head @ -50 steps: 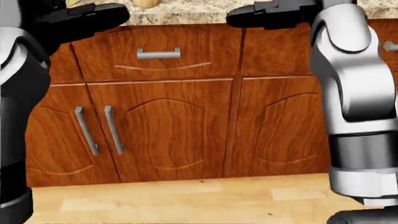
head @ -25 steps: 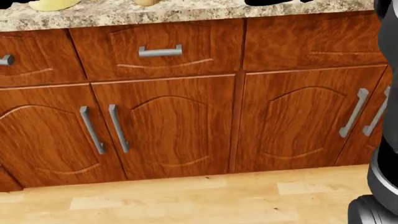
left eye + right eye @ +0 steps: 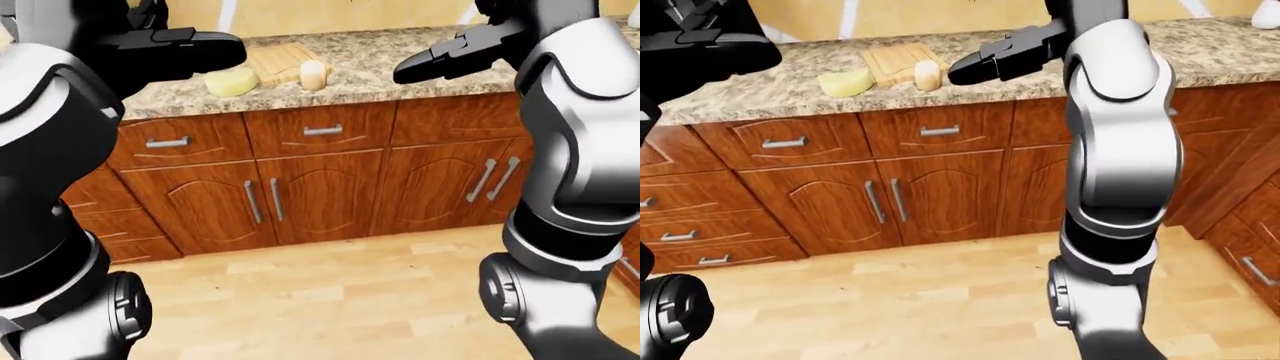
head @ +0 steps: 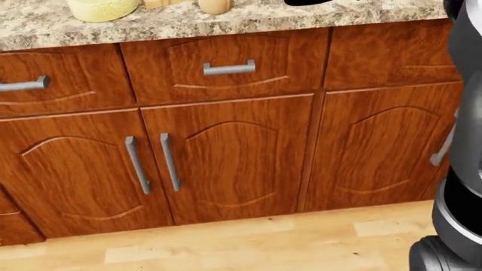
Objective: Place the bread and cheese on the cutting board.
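- We see a pale wooden cutting board (image 3: 898, 61) lying flat on the speckled granite counter (image 3: 760, 94), toward the top left of the right-eye view.
- A pale yellow rounded wedge of cheese (image 3: 844, 82) rests on the counter just beside the board's left edge; we cannot tell whether the 2 touch.
- A small cream-coloured upright bread roll (image 3: 927, 73) stands at the board's lower right corner, at its edge or just off it.
- The black left hand (image 3: 182, 52) is held level above the counter, left of the cheese in the left-eye view; its fingers look extended and empty, though we cannot tell how far they are spread.
- The black right hand (image 3: 1005, 55) is raised right of the bread, its fingers stretched out toward it, close together and gripping nothing.
- Both hands are clear of the cheese and the bread.
- Below the counter run reddish-brown wooden cabinet fronts (image 4: 226, 152) with grey metal bar handles (image 4: 229, 69).
- Light wooden plank flooring (image 3: 320, 300) fills the bottom of both eye views.
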{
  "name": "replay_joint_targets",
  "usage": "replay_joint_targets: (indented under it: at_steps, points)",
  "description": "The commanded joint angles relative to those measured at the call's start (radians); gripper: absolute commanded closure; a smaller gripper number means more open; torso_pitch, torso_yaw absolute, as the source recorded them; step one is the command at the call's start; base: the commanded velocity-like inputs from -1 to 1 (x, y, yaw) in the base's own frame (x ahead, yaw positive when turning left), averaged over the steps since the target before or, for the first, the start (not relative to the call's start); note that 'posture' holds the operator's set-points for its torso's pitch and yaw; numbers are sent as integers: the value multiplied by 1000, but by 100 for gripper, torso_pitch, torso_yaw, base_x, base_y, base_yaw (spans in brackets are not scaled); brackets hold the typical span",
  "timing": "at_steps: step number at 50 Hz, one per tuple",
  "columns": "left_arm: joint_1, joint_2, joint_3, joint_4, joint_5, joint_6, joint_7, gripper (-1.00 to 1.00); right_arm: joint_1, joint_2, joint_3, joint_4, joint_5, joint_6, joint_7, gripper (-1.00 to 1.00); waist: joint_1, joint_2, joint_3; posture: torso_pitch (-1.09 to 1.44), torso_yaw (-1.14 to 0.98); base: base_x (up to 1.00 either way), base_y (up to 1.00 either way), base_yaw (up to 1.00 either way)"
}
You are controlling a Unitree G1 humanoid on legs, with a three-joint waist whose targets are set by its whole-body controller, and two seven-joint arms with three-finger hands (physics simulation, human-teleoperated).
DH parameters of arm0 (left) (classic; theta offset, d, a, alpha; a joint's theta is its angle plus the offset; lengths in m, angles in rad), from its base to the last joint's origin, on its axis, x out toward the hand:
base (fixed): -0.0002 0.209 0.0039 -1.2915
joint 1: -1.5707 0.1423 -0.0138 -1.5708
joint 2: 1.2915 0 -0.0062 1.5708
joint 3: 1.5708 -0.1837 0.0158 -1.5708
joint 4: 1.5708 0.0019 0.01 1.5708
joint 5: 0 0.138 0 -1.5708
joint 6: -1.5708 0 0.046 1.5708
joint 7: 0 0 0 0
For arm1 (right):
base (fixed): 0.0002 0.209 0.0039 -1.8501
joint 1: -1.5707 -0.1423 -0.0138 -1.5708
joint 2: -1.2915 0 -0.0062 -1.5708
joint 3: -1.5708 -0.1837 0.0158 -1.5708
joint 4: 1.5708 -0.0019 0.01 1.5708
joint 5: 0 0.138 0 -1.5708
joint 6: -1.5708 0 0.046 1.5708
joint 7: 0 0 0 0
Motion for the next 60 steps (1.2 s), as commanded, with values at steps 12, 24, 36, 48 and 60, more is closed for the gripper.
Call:
replay_joint_targets:
  at_steps: [12, 24, 36, 48, 60]
  points:
    - [-26, 7, 7, -25, 7, -28, -10, -100, -18, 3, 0, -9, -34, -42, 19, -100, 19, -55, 3, 0, 0, 57, 12, 0]
    - [-32, 8, 10, -18, 13, -29, -19, -100, -25, 10, 0, -9, -51, -39, 29, -100, 0, 83, 0, 0, 0, 59, 11, 0]
    - [-30, 9, 14, -25, 7, -24, -13, -100, -19, 9, 6, -12, -64, -33, 40, -100, -8, -46, 8, 0, 0, 1, 0, 0]
    - [-29, 8, 10, -24, 10, -28, -13, -100, -18, 18, 4, -15, -85, -41, 59, -100, 4, -11, 10, 0, 0, 0, 16, 0]
    - [-25, 10, 9, -21, 12, -33, -17, -100, -15, 21, 10, -8, -93, -49, 64, -100, 5, -1, -11, 0, 0, 0, 0, 0]
